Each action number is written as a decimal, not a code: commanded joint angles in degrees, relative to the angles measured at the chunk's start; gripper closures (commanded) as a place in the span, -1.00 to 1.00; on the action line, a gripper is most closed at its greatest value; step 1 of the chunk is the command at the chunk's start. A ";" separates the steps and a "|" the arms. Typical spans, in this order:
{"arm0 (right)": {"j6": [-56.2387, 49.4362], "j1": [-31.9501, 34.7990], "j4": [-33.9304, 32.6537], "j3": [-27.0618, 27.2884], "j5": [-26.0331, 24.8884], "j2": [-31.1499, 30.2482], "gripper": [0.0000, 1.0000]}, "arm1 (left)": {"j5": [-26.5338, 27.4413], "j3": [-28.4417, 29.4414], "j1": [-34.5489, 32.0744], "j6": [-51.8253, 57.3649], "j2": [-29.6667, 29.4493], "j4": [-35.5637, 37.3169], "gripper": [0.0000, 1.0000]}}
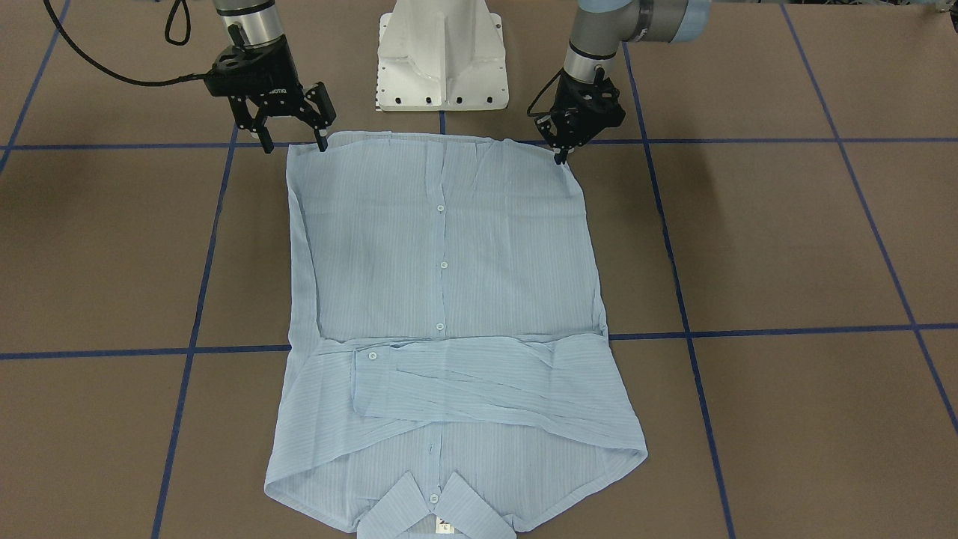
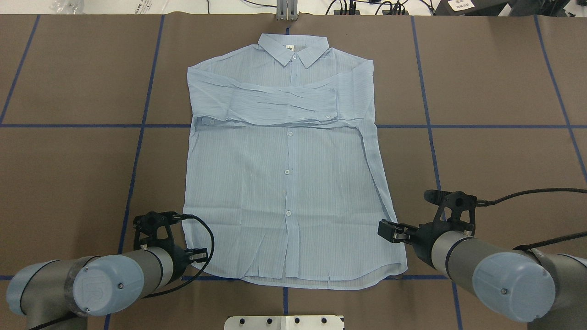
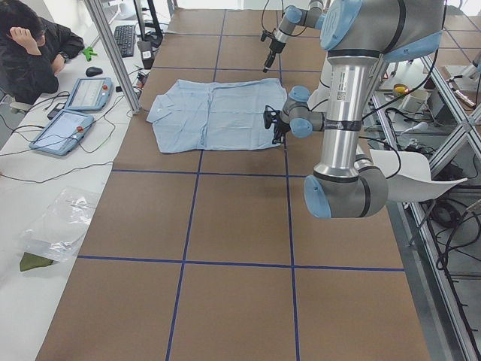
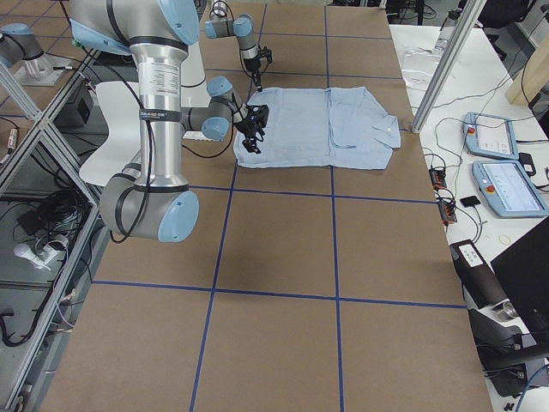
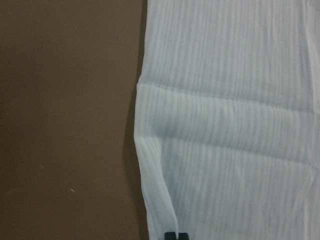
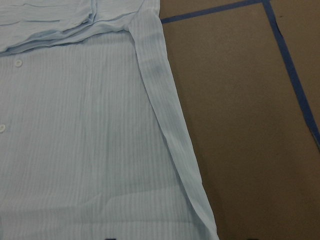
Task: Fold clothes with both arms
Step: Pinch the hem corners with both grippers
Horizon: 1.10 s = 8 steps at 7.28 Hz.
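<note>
The brown table [image 1: 786, 247], gridded with blue tape lines [image 1: 786, 331], carried the thin light blue striped long-sleeved shirt [image 1: 449, 247]. It lay flat and button-side up in the middle, with its hem toward the white pedestal base [image 1: 441, 60] and its pointed collar [image 1: 400, 503] at the far edge. Both sleeves [image 1: 479, 378] were folded across the chest.

The grey tube-jointed left arm [image 2: 114, 275] bore a UR mark on its light blue joint cap, and the matching right arm [image 2: 458, 254] reached toward the opposite hem corner. At a white side bench [image 3: 30, 195] were a dark-clothed operator [image 3: 30, 45], two blue-framed tablets [image 3: 89, 93] and a clear plastic bag [image 3: 64, 222] whose contents could not be made out.

The black right gripper [image 1: 293, 144], marked ROBOTIQ, stood wide, straddling its hem corner. The black left gripper [image 1: 560, 156] was pinched narrow on the edge of the other hem corner. The small neck label [image 1: 444, 526] was too small to read.
</note>
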 commanded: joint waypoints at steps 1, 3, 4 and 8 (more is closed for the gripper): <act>0.29 -2.22 0.18 -2.40 -1.73 -0.71 -0.30 | 0.25 -0.12 0.21 -0.10 -0.07 -0.07 1.00; 1.59 -5.28 0.00 -3.81 -3.83 -0.71 -0.25 | 0.61 -0.29 0.13 -0.10 -0.15 0.02 1.00; 3.69 -7.30 -0.17 -3.82 -5.40 -0.71 -0.18 | 0.61 -0.29 0.21 -0.10 -0.15 0.02 1.00; 4.50 -10.48 -4.30 -3.73 -7.26 -0.62 0.05 | 0.70 -0.38 0.21 -0.10 -0.59 0.02 1.00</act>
